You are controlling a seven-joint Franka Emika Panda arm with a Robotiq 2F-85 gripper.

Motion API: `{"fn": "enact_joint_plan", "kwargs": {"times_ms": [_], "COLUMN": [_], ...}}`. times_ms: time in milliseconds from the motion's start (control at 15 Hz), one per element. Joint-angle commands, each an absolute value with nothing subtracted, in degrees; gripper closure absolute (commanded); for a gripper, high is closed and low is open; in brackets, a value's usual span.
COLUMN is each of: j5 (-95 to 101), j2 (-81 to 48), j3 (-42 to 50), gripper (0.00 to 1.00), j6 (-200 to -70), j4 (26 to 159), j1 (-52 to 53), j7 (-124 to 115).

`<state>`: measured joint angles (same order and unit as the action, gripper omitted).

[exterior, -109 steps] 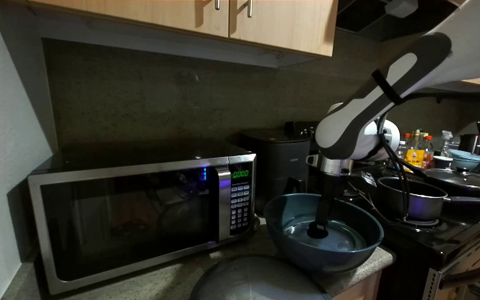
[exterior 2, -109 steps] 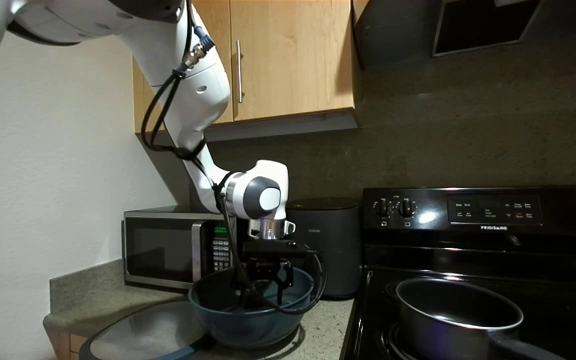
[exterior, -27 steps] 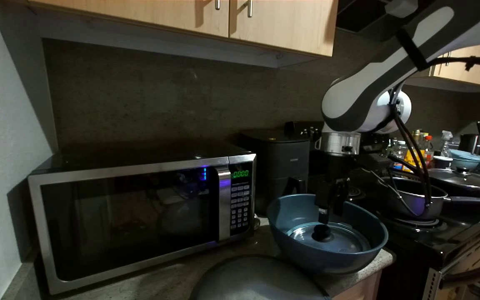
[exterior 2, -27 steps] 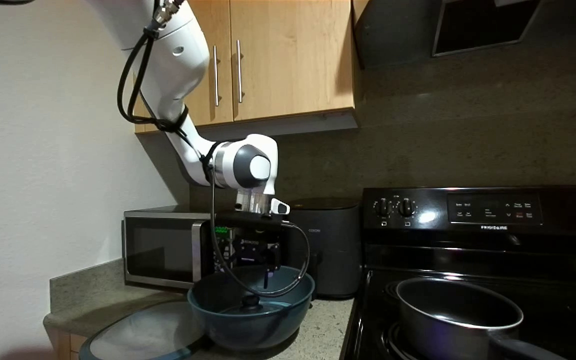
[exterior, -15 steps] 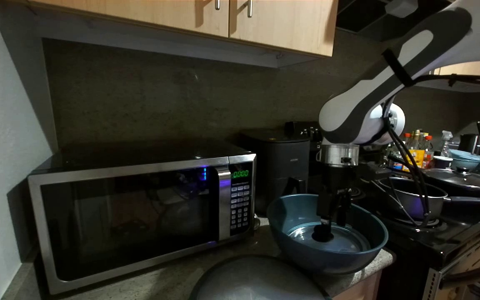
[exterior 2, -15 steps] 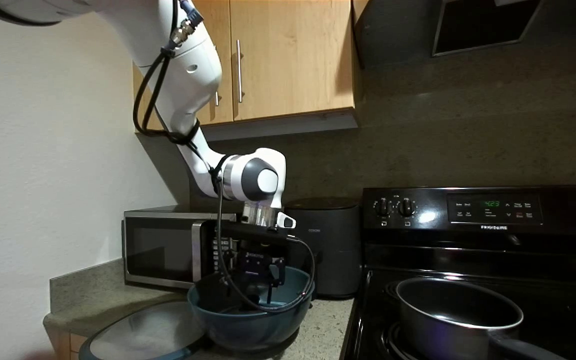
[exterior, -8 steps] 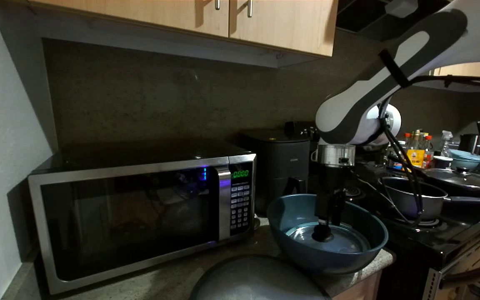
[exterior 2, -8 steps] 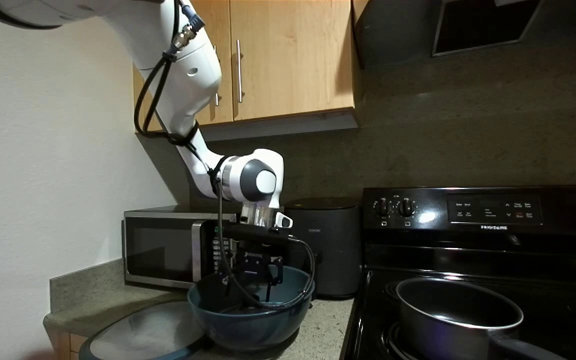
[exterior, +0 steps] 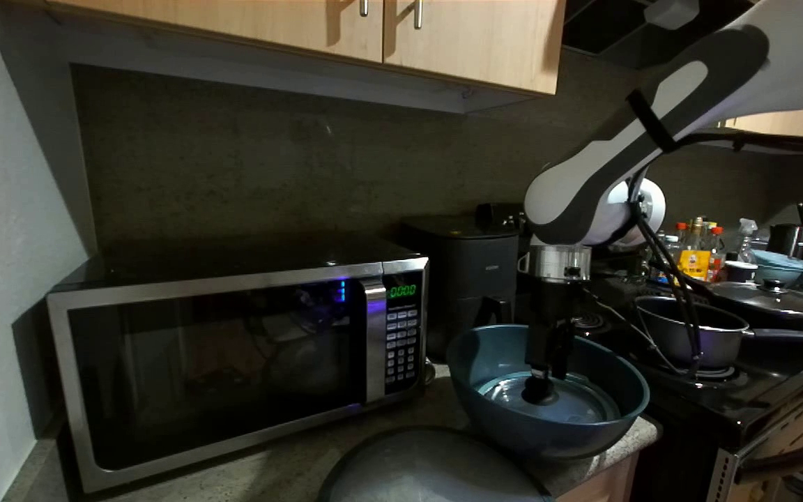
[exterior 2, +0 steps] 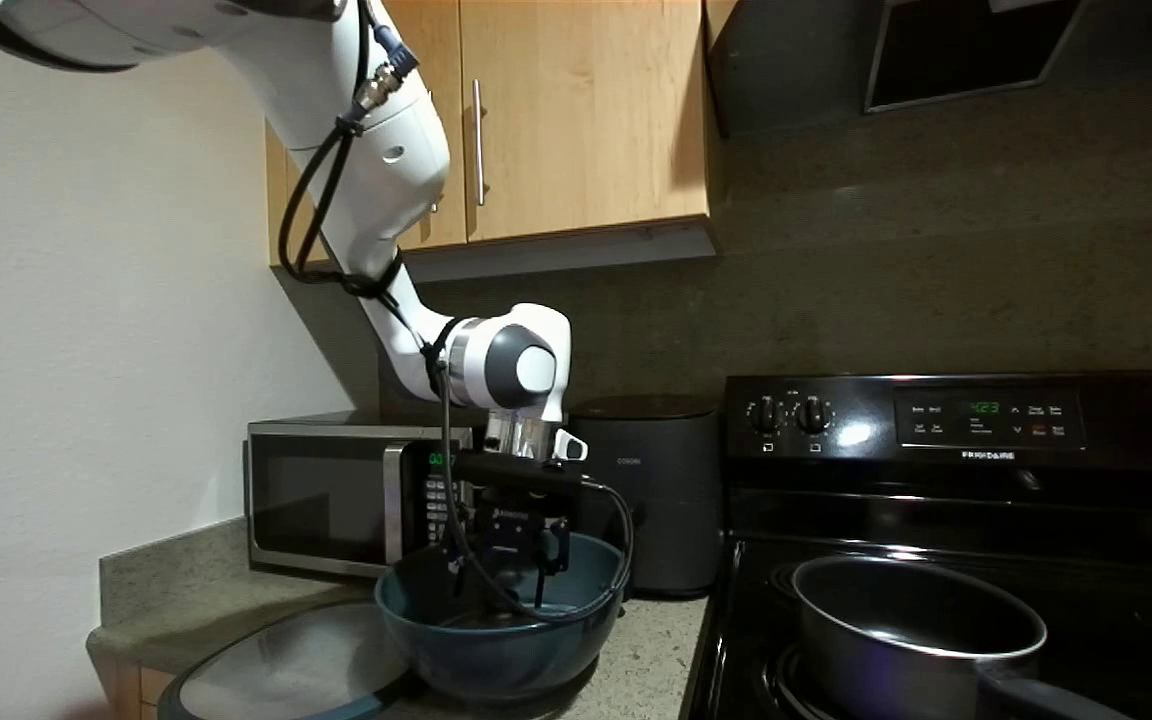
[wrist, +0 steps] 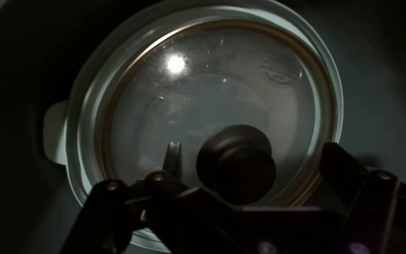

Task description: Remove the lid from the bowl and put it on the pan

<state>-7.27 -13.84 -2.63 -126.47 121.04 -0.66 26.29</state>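
Beside the stove (exterior 2: pixel 1116 580) stands the blue bowl (exterior 2: pixel 496 660); on the stove, the smaller pan (exterior 2: pixel 906 680). Inside the bowl lies the glass lid (wrist: pixel 217 98). Above it hangs the gripper (wrist: pixel 251 148), 2 fingers (wrist: pixel 173 158) parted, gripping nothing. The lid's knob (wrist: pixel 240 165) shows between them in the wrist view, nearer the finger at that view's left; a slight shift that way should centre the grip, though depth I cannot judge.
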Motion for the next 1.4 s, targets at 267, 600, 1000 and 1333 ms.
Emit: {"fn": "enact_joint_plan", "kwargs": {"times_ms": [267,600,1000,1333], "j5": [-8.9,-9.4,-8.8,-9.4], "j2": [-17.3,-17.7,-17.1,-13.1], "j3": [-3.7,-4.2,-4.3,-5.4], "gripper": [0.33,0.65,0.78,0.78], "j6": [-125.7,-125.4,-125.7,-126.6], "j4": [118.4,117.1,117.0,117.9], "j1": [-2.7,-3.2,-2.7,-1.7], "j7": [28.5,28.6,27.1,26.3]}}
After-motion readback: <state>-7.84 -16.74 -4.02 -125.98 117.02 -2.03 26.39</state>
